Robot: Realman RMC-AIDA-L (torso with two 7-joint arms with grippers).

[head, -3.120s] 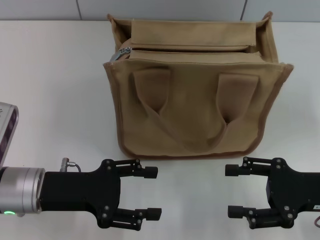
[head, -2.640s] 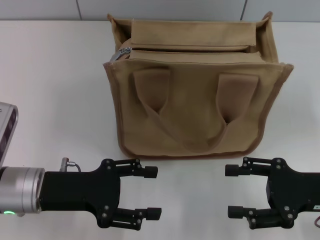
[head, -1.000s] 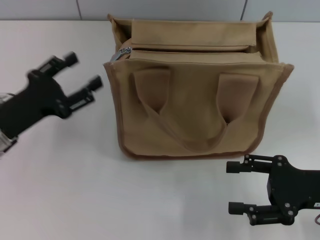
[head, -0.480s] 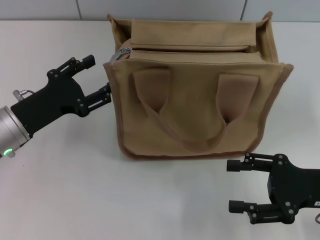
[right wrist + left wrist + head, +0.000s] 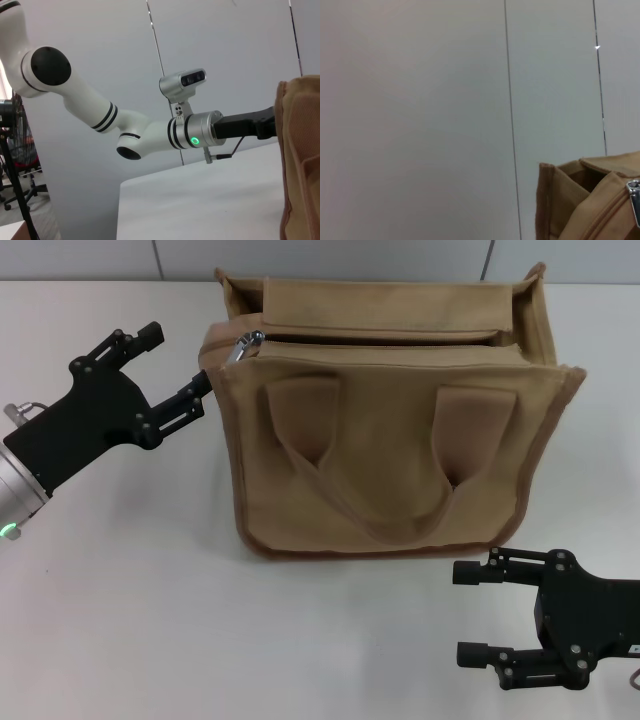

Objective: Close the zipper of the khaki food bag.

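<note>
The khaki food bag point(image 5: 385, 430) stands upright in the middle of the white table, handles lying on its front face. The zipper point(image 5: 380, 337) runs along its top, with the silver slider point(image 5: 243, 346) at the bag's left end. My left gripper point(image 5: 177, 361) is open just left of the bag's top left corner; its nearer finger point(image 5: 192, 392) touches the corner piping. The left wrist view shows that corner point(image 5: 570, 200) and the slider point(image 5: 635, 197) at the picture's edge. My right gripper point(image 5: 477, 612) is open and empty, parked at the front right, clear of the bag.
The white table point(image 5: 120, 590) lies around the bag, and a grey panelled wall point(image 5: 445, 100) stands behind it. The right wrist view shows my left arm point(image 5: 150, 132) reaching to the bag's edge point(image 5: 300, 150).
My left arm has risen from the table's front to the bag's left side and now touches its top left corner, where the zipper's end now sticks out to the left. The right arm has stayed put.
</note>
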